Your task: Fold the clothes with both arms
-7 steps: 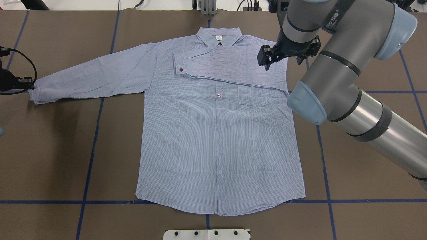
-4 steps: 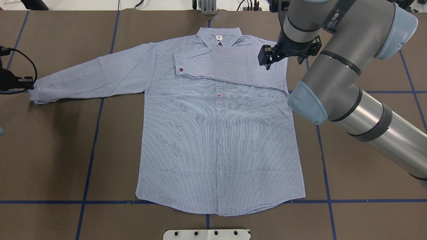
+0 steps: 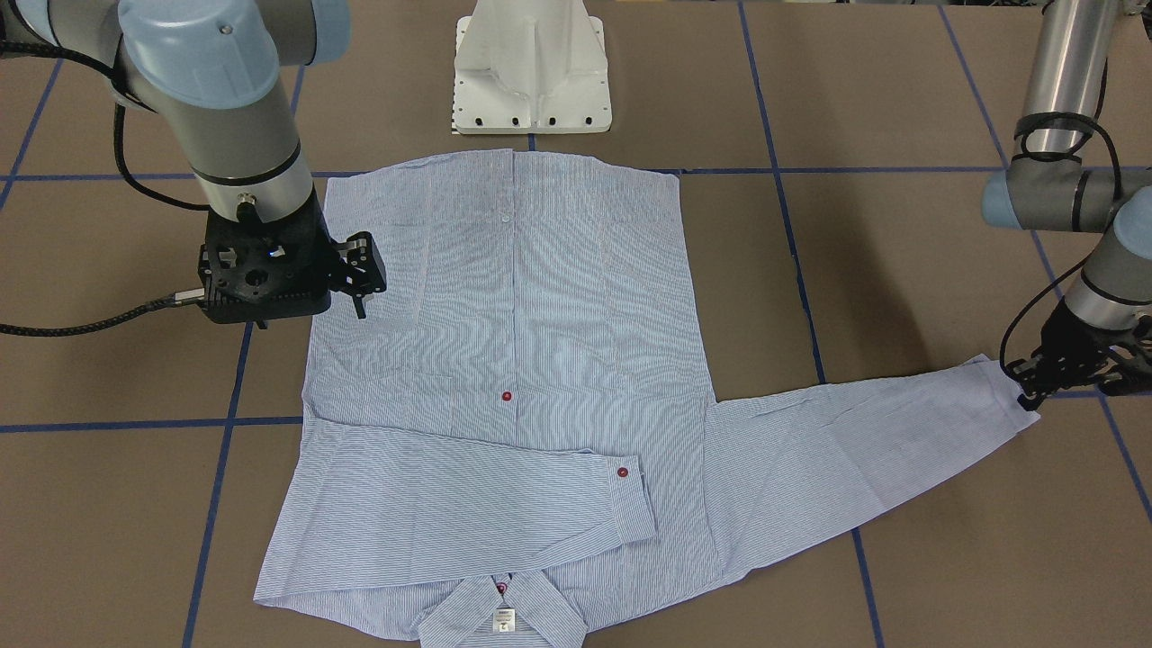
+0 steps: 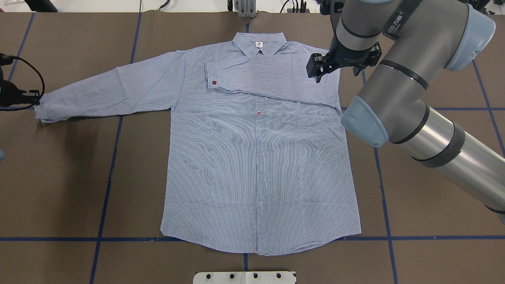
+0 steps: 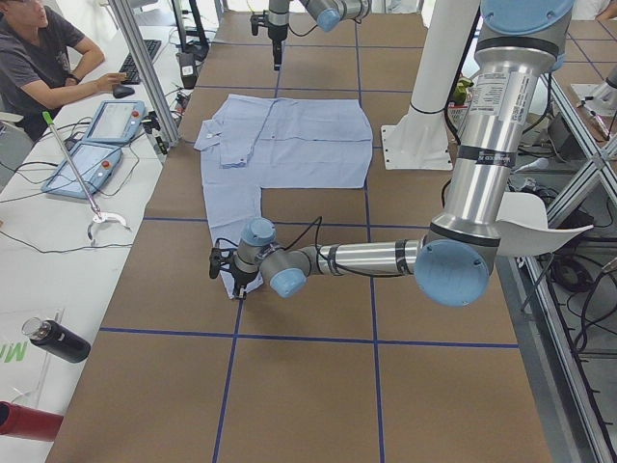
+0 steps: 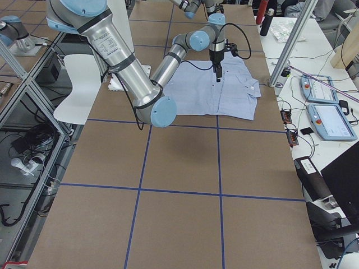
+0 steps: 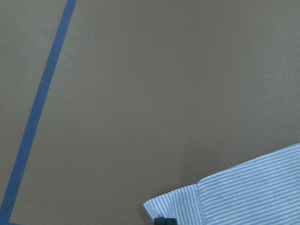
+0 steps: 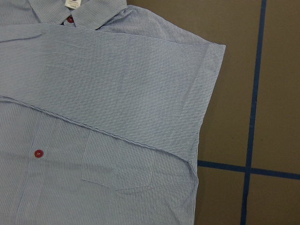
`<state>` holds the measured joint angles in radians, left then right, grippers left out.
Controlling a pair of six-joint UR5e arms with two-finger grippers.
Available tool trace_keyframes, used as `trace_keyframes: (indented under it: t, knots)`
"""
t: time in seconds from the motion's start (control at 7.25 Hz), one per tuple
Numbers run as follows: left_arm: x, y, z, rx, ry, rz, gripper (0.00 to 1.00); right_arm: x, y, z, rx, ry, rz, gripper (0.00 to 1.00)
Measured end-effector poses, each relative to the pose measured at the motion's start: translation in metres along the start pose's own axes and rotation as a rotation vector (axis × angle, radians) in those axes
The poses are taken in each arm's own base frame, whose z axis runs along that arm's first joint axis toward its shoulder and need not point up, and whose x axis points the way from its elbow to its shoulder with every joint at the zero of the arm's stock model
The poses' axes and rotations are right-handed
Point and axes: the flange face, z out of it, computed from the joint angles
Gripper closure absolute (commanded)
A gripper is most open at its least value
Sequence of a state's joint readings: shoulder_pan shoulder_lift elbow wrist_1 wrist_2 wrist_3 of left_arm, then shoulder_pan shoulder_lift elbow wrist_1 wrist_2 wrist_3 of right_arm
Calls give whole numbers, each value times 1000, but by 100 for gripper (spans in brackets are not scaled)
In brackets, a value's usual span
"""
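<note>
On the brown taped table point(image 4: 59, 177) the shirt point(image 4: 256, 165), judged soft and limp, is laid flat, its outstretched cuff point(image 3: 1003, 382), the likeliest hold, pinched by the closed left gripper point(image 3: 1033, 391), while the right gripper point(image 4: 315, 70) is held open and empty above the folded shoulder.

— How much of the left gripper point(image 3: 1028, 392) can be made out?

— Little. The overhead view's left edge cuts it off. Its own wrist camera catches only two dark fingertips point(image 7: 161, 221) at the bottom edge, against the cuff point(image 7: 178, 204), which is cropped there too. Whether they pinch the cloth cannot be told (from the front they are too small and dark).

— And around the right gripper point(image 3: 306, 301)?

— Seen from overhead, the right arm point(image 4: 398, 79) covers the edge of the shirt point(image 4: 256, 157) just robot-ward of that gripper, outside the pocket.

— The neck label point(image 3: 504, 619)?

— Its print is too small to read, and the collar point(image 3: 549, 616) around it runs off the front view's bottom edge.
</note>
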<state>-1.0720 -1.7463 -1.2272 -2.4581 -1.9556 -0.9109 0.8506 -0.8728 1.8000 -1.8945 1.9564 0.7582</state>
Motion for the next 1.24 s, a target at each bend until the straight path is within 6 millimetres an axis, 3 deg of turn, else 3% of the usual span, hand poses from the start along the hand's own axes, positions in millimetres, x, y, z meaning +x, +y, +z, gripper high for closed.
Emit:
trace_keyframes:
  t: [0.14,0.41,0.55,0.69,0.97,1.24]
  knots:
    - [8,-9,-16,23,22,3,100,0,0,-1,0,-3,1,0]
    - [18,-43,-75,68,86,-17,100,4,6,-4,3,-10,4,0]
    - [30,-60,-108,85,106,-30,100,13,13,-4,3,-11,6,0]
    - [56,-78,-138,96,118,-38,100,26,21,-7,2,-15,11,0]
    - [135,-118,-196,108,142,-88,100,67,38,-12,-12,-20,40,0]
    - [239,-148,-236,72,197,-237,100,105,45,-9,-30,-8,38,0]
